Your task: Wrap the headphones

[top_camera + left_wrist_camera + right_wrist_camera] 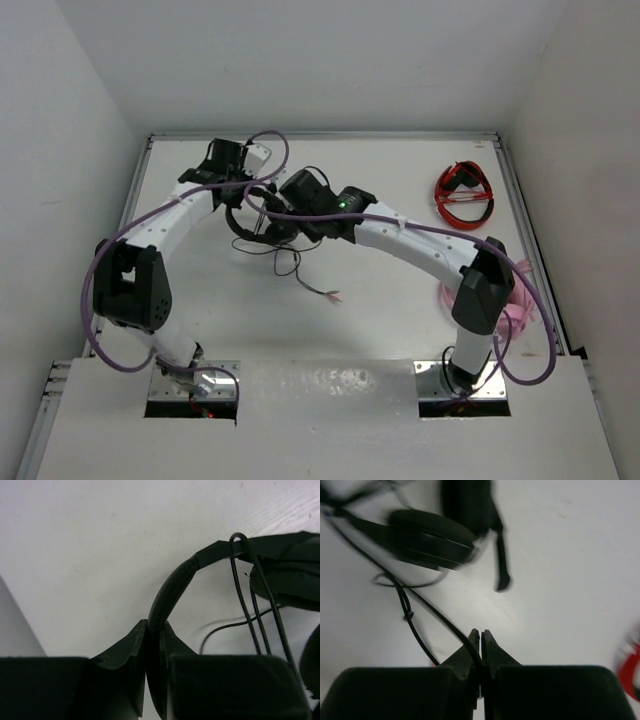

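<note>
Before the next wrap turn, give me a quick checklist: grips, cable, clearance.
1. Grip one: left pincer shut on the headband: ok.
2. Grip two: right pincer shut on the cable: ok.
3. Several cable strands hang over the headband: ok.
4. The plugs lie loose, away from both pincers: ok.
5. The red headphones sit apart from both arms: ok.
6. Cable free of knots: cannot tell.

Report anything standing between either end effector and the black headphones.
Nothing visible does. The left end effector is shut on the headphones at the headband, and the right end effector is shut on their cable. The red headphones lie well apart.
</note>
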You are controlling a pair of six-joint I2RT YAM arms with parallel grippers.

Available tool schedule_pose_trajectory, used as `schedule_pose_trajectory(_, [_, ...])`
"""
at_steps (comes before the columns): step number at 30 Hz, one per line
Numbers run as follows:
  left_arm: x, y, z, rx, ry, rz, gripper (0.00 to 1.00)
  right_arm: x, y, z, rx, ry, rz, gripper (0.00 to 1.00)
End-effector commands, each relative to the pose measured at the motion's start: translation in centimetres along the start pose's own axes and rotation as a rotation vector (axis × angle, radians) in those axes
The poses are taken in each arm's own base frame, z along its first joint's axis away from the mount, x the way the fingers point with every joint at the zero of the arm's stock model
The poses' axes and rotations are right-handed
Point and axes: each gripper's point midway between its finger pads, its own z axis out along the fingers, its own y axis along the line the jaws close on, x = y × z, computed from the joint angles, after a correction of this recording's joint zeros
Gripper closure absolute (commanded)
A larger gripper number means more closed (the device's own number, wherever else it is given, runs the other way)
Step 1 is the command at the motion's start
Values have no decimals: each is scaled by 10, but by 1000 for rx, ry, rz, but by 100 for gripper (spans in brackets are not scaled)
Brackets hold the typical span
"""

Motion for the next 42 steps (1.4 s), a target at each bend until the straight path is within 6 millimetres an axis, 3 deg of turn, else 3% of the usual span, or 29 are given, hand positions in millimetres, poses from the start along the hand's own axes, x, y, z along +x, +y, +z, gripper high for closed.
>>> schedule_pose_trajectory(1, [-33, 20, -43, -51, -156, 230, 100, 21, -117, -58, 576, 82, -45, 100])
schedule_pose_trajectory(4, [-29, -2, -55, -40, -144, 376, 100, 34, -142, -68, 676, 155, -93, 100])
schedule_pose_trajectory(5, [-42, 3, -64, -96, -195, 381, 100, 29, -144, -71, 672, 154, -81, 100])
schedule_pose_trajectory(8, [-54, 12, -72, -207, -217, 403, 100, 31, -142, -71, 624, 182, -48, 100])
schedule_pose_trajectory(10, [-60, 3, -76, -161, -228, 451, 100, 22, -145, -73, 626, 130, -25, 100])
schedule_pose_trajectory(11, [-52, -13, -75, -78, -211, 500, 100, 22, -147, -73, 623, 124, -55, 100])
schedule_pose_trajectory(13, [-45, -40, -78, 68, -213, 510, 100, -8, -151, -74, 606, -27, -75, 100])
schedule_pose_trajectory(14, [-33, -44, -76, 94, -167, 506, 100, -2, -152, -77, 595, -11, -116, 100])
schedule_pose_trajectory(15, [-39, -61, -82, 192, -202, 498, 100, -22, -156, -78, 598, -122, -101, 100])
schedule_pose_trajectory(16, [-35, -73, -84, 251, -190, 496, 100, -14, -156, -68, 550, -137, -128, 100])
schedule_pose_trajectory(18, [-32, -96, -95, 359, -194, 481, 100, -42, -171, -88, 571, -322, -124, 100])
schedule_pose_trajectory(19, [-28, -103, -99, 397, -180, 480, 100, -26, -176, -73, 528, -316, -191, 100])
schedule_pose_trajectory(20, [-32, -109, -107, 435, -200, 477, 100, -38, -182, -79, 539, -399, -203, 100])
schedule_pose_trajectory(22, [-30, -119, -117, 487, -192, 488, 100, -36, -194, -80, 549, -439, -238, 100])
schedule_pose_trajectory(25, [-34, -132, -132, 537, -207, 513, 100, -62, -190, -78, 462, -499, -236, 98])
schedule_pose_trajectory(27, [-37, -141, -139, 555, -216, 523, 100, -70, -171, -63, 333, -504, -239, 96])
schedule_pose_trajectory(28, [-37, -144, -140, 560, -215, 522, 100, -85, -167, -68, 297, -543, -205, 96])
schedule_pose_trajectory(31, [-49, -151, -145, 579, -244, 436, 100, -101, -153, -59, 194, -571, -127, 96])
schedule_pose_trajectory(34, [-63, -152, -149, 585, -225, 224, 100, -97, -144, -44, 131, -553, -66, 88])
schedule_pose_trajectory(35, [-74, -148, -158, 628, -254, 171, 100, -92, -143, -38, 123, -535, -51, 66])
schedule_pose_trajectory(36, [-79, -149, -161, 671, -256, 126, 100, -84, -139, -31, 92, -518, -43, 60])
schedule_pose_trajectory(39, [-105, -136, -188, 768, -298, -3, 100, -64, -133, -16, 3, -491, 63, 55])
schedule_pose_trajectory(41, [-112, -133, -197, 780, -314, -13, 100, -57, -132, -13, -41, -503, 129, 54])
schedule_pose_trajectory(42, [-114, -133, -203, 787, -320, -18, 100, -42, -136, -6, -64, -484, 196, 51])
